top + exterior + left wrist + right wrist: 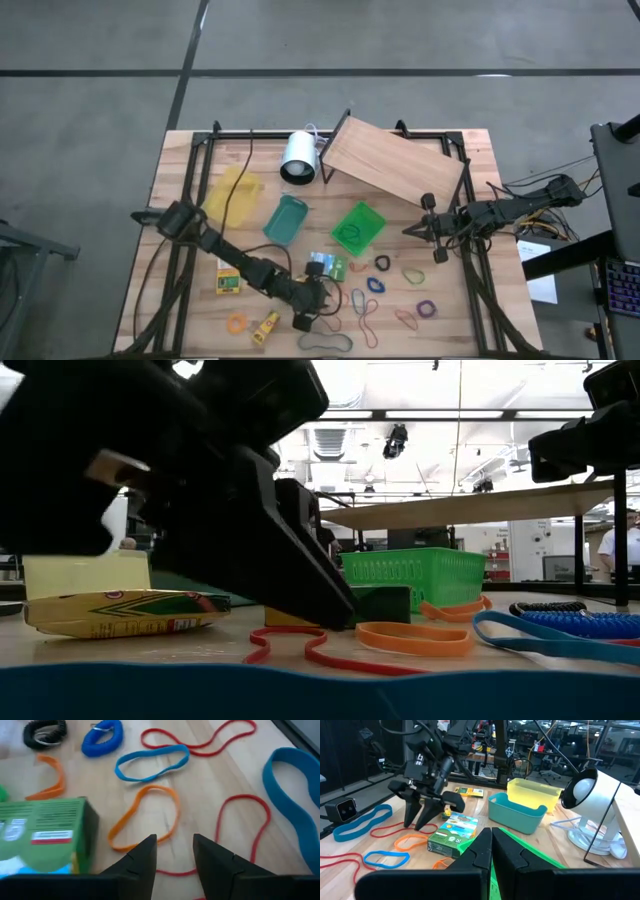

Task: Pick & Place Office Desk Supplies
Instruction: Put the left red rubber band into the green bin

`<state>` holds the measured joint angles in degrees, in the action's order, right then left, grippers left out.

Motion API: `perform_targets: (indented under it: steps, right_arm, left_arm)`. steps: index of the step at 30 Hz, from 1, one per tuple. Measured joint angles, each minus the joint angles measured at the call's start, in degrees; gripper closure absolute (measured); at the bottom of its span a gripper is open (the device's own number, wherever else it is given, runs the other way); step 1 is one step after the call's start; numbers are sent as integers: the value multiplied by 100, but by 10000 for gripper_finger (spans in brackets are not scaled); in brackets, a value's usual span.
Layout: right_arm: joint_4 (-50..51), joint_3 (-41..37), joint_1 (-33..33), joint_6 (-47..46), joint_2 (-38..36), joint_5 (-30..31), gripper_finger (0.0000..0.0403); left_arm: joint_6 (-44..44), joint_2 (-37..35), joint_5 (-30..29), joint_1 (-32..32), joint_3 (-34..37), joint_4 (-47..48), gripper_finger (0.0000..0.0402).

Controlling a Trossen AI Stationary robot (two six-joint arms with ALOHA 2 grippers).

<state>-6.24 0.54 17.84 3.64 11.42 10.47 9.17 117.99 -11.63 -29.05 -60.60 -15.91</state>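
The orange rubber band (145,815) lies flat on the table (470,300) just ahead of my left gripper (174,851), beside the green-and-white packet (45,835) and among the other loops near the front edge. My left fingers are parted with nothing between them; to take it well, I judge I should straddle one thin strand, press to the wood and pinch without snagging the red band (240,830). The green basket (357,228) holds a dark loop; the teal bin (286,219) and yellow bin (234,195) look empty. My right gripper (437,232) waits clenched by the slanted board (385,160).
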Motion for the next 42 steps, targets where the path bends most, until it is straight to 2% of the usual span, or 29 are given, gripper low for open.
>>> perform_targets:
  steps: [23, 29, 42]
  right_arm:
    - [2, 0, 0, 0, 0, -1, 394]
    - [2, 0, 0, 0, 0, -1, 394]
    - [2, 0, -1, 0, -2, -1, 394]
  left_arm:
    - [15, 47, 346, -14, -26, -98, 268]
    - [23, 36, 672, -31, -25, -131, 268]
    - [24, 36, 652, -47, 6, 158, 268]
